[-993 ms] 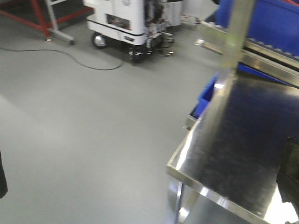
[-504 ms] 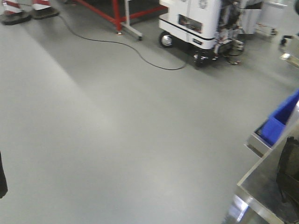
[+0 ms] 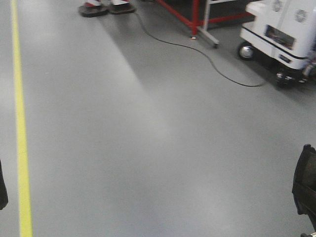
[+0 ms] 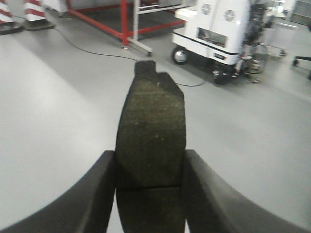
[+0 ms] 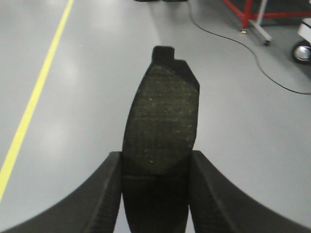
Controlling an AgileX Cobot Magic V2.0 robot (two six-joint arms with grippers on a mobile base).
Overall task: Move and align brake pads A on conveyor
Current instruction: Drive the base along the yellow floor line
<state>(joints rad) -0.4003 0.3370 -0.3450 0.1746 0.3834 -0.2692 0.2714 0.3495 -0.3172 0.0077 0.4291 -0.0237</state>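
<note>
two brake pads [image 4: 150, 126] [image 5: 161, 121] seemingly clamped in jaws.

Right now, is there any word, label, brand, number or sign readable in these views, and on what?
No text is readable anywhere.
White cart: dark panel and round marks, too blurred to read.
Left brake pad in the left tool: no print visible.
Right brake pad in the right tool: no print visible.
Yellow floor line: plain stripe, no lettering.
</note>
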